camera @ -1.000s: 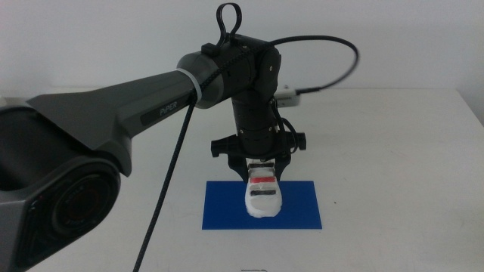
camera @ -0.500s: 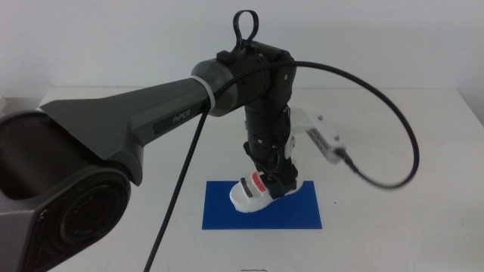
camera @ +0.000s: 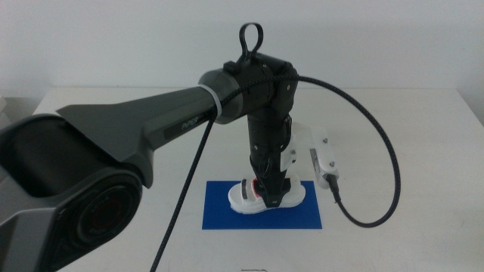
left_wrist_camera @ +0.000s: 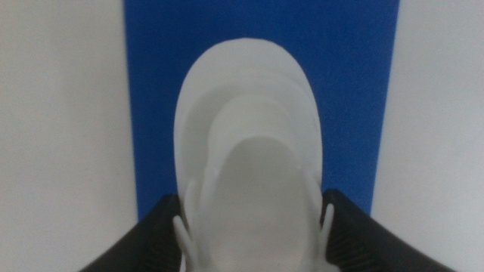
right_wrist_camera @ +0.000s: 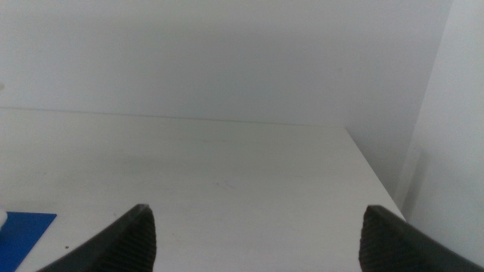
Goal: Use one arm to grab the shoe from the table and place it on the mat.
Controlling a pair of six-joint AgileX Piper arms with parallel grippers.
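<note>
The left arm (camera: 151, 121) reaches in from the left, and its gripper (camera: 269, 189) points down over the dark blue mat (camera: 219, 213). It is shut on the small white shoe (camera: 248, 198), whose red strap just shows beside the jaws. The shoe lies lengthwise along the mat, at or just above its surface; I cannot tell whether it touches. In the left wrist view the shoe's white top (left_wrist_camera: 249, 143) fills the middle over the mat (left_wrist_camera: 151, 91), with the left gripper (left_wrist_camera: 253, 227) clamping both its sides. The right gripper (right_wrist_camera: 257, 234) is open and empty over the table (right_wrist_camera: 227, 166), out of the middle view.
The white table (camera: 393, 136) is bare around the mat. The left arm's black cable (camera: 386, 174) loops out to the right of the mat, beside a white wrist fitting (camera: 324, 160). A corner of the mat (right_wrist_camera: 23, 227) shows in the right wrist view.
The left wrist has turned, swinging the shoe from pointing at the camera to lying along the mat, and it has come lower. The cable loop swung down to the right.
</note>
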